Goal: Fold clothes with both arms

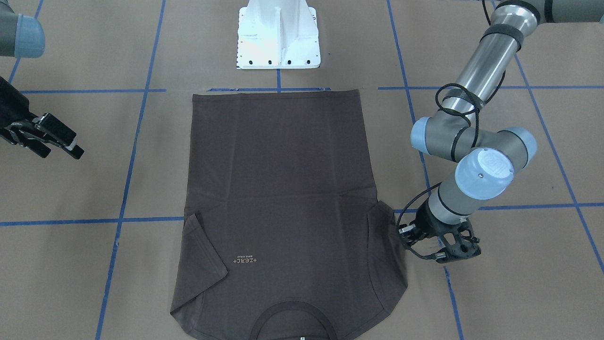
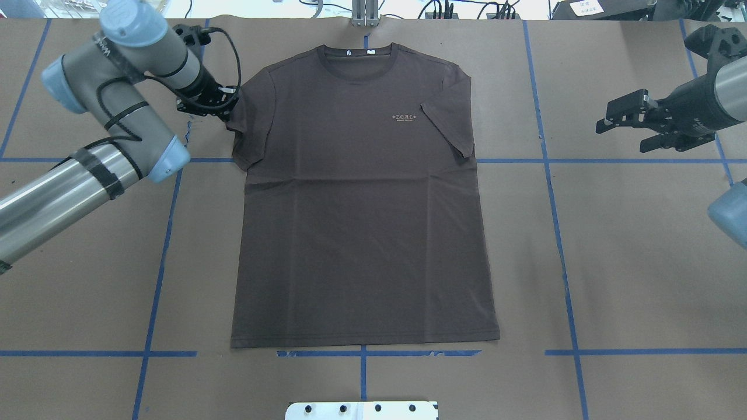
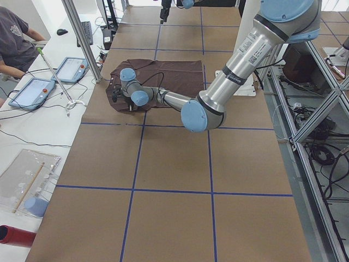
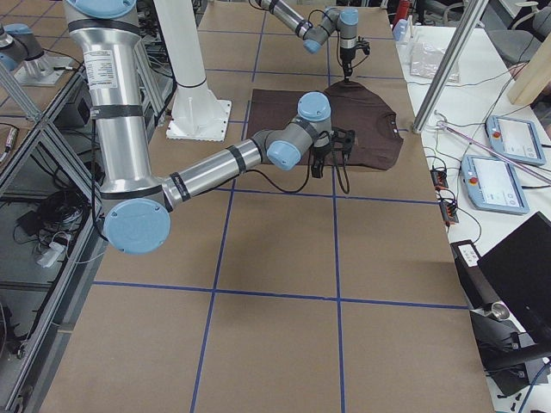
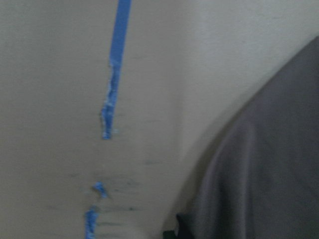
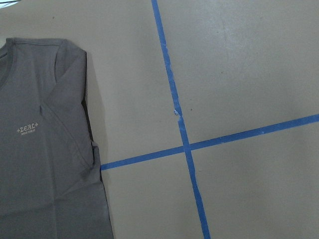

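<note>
Black left gripper (image 2: 207, 105), jaws closed, sat just beside the upper-left sleeve (image 2: 254, 125) of the dark brown-grey short-sleeved T-shirt (image 2: 362, 221); spread black right gripper (image 2: 621, 134) hung well apart.

1 T-shirt (image 2: 362, 233), 2 arms (image 2: 52, 195) (image 2: 726, 87), 1 white pedestal (image 1: 278, 38), seemingly 2 tablets (image 3: 71, 69)
</note>
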Controlling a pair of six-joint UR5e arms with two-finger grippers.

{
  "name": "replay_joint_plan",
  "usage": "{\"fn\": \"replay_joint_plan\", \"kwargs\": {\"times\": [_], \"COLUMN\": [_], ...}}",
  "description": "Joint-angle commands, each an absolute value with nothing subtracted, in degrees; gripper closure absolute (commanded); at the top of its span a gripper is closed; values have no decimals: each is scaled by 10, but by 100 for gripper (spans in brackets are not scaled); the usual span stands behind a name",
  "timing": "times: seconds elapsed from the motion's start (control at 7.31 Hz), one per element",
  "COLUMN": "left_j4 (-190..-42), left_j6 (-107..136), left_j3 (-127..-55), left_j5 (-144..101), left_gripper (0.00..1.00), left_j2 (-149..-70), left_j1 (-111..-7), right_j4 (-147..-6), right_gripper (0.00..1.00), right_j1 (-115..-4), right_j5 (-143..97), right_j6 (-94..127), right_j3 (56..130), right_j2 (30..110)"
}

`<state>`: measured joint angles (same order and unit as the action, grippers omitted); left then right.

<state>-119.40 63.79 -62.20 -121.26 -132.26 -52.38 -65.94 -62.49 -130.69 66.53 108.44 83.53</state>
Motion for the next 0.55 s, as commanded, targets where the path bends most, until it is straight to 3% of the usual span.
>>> {"fn": "replay_joint_plan", "kwargs": {"times": [0.0, 0.41], "left_j4": [-1173, -1198], "left_j6": [682, 723], "left_j3": [-617, -576], "left_j5": [-1214, -1210], "left_gripper": [100, 100], "left_j2": [-1365, -1397], "left_j1": [-519, -501], "right_j4": [-659, -659], "right_gripper": [0, 0], "right_j1": [-625, -625], "right_j5": [-1307, -1306], "right_j6": [665, 665], "right_j3": [1085, 1081], "right_j2": [836, 840]}}
